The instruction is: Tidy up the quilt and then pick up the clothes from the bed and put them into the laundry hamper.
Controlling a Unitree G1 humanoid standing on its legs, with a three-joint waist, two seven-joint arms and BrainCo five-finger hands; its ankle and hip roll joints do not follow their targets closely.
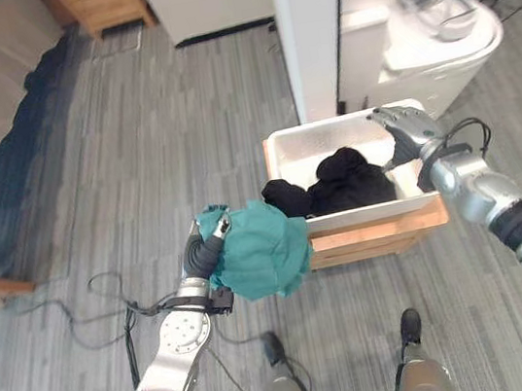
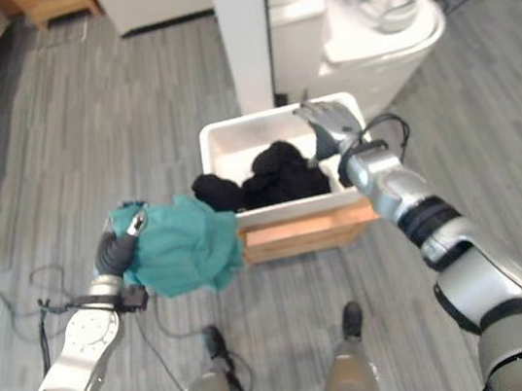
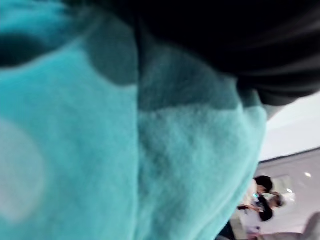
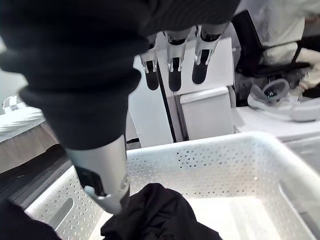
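Carrying teal garment (image 1: 260, 253) in left hand (image 1: 208, 246), fingers curled into it, frame centre-left beside hamper (image 1: 323, 135). Right hand (image 1: 406, 127) open over hamper. Swing left fully over rim before release.

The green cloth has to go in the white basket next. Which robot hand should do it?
Probably the left hand: it already grips the green cloth beside the white basket. The right hand hovers open over it.

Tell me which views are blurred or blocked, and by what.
Left wrist view: the teal garment sits pressed against the lens, soft and out of focus. Right wrist view: the right hand's dark cover masks much of it, yet the white hamper reads sharply. Eye views: clear.
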